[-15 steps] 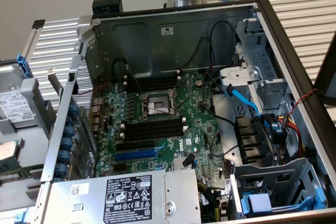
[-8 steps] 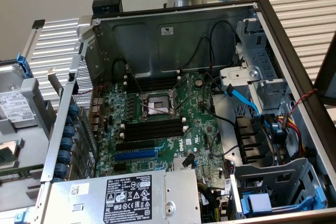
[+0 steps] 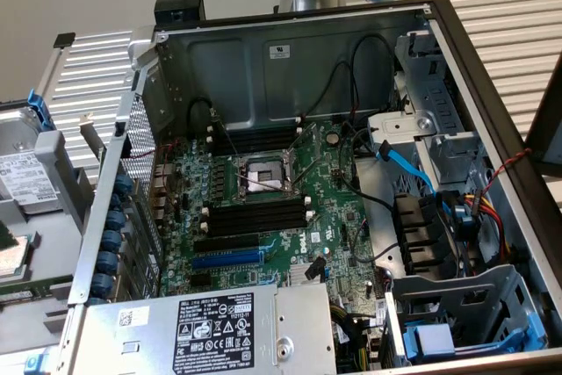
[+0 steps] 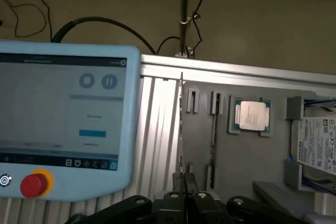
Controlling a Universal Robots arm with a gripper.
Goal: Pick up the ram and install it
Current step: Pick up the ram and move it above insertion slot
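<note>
Fingers point(image 4: 190, 190) are sitting clenched together, with nothing that I'm seeing pinched between them. They're pointing toward the gray tray point(image 4: 247, 166) and are apart from it. I'm reading the ram point(image 4: 214, 135) as the thin strip standing edge-on between two small brackets in that tray, just beside the processor point(image 4: 252, 115). It's too thin to confirm chips or label. On the exterior view's right of the tray, just beside it, the computer case point(image 3: 290, 50) is lying open. Its long black memory slots point(image 3: 259, 217) are sitting empty, well apart from the tray. So I'm judging the pick as not yet begun and the install untouched. The next move, as I'm judging it, is calling for released fingers lined up along the strip's length and a straight descent between the brackets, since a skewed grip is risking a tilted stick.
</note>
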